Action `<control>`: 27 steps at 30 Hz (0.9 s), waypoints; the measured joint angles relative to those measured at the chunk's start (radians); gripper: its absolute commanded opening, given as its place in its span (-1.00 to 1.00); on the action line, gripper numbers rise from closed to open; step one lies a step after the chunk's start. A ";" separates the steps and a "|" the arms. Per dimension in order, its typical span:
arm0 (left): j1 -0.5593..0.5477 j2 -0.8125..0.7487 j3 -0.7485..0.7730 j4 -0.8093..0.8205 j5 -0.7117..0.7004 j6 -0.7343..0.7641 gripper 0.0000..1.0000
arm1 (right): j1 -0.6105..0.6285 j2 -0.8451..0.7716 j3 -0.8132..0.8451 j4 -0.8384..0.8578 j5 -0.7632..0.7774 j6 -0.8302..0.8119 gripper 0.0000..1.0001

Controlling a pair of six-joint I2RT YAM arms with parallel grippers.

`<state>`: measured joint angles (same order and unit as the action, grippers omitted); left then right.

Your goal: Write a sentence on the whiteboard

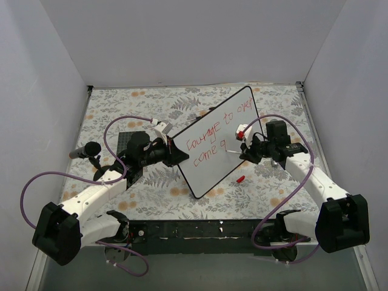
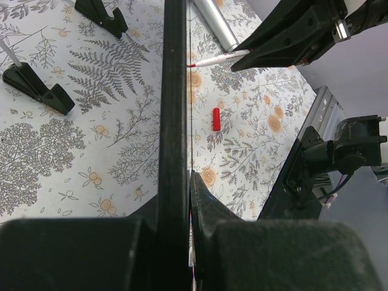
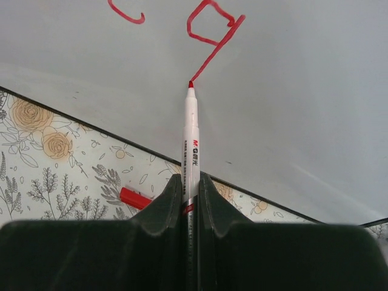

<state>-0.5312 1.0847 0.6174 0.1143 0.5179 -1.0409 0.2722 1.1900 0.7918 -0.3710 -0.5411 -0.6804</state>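
Top external view: we record the whiteboard (image 1: 218, 142) set slantwise across the middle of the floral worktop (image 1: 121, 103), between the two arms.
Black cylinder (image 1: 85, 150): on a small stand at the far left, well apart from the board.
Left gripper (image 1: 176, 155): jaws clenched on the board's left edge. In the left wrist view (image 2: 180, 197) we see the board edge-on, its black rim (image 2: 174, 91) running straight up from between the two fingers.
Sentence (image 1: 213, 138): red handwriting in two slanted lines on the board face. We read roughly "courage to over" above "come g".
Marker (image 3: 191, 139): white barrel, pointing at the board. In the right wrist view its red tip touches the lower end of the last red stroke.
Cap (image 1: 240, 179): small, red, lying on the worktop just beside the board's near edge. It is also seen in the left wrist view (image 2: 216, 119).
Right gripper (image 1: 248, 154): jaws grasping the marker barrel, which sits squarely between the two fingers in the right wrist view (image 3: 191, 182).
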 measured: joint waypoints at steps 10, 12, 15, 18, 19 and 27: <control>0.000 0.001 0.001 0.001 0.003 0.001 -1.00 | 0.034 0.001 -0.022 -0.031 -0.007 -0.003 -0.97; 0.000 0.001 0.001 0.001 0.003 0.001 -1.00 | 0.050 0.002 -0.021 -0.031 -0.008 0.000 -0.97; 0.000 0.001 0.001 0.001 0.003 0.001 -1.00 | 0.066 0.002 -0.011 -0.033 -0.009 0.007 -0.97; 0.000 0.001 0.001 0.001 0.003 0.001 -1.00 | 0.070 0.002 0.016 -0.032 -0.009 0.019 -0.97; 0.000 0.001 0.001 0.001 0.003 0.002 -1.00 | 0.070 0.002 0.027 -0.031 -0.008 0.023 -0.97; 0.000 0.001 0.001 0.001 0.004 0.004 -1.00 | 0.011 -0.049 0.070 -0.019 -0.019 0.048 -0.97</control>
<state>-0.5312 1.0859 0.6182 0.1154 0.5217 -1.0370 0.2832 1.1412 0.8616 -0.3901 -0.5602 -0.6323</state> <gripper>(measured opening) 0.033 0.165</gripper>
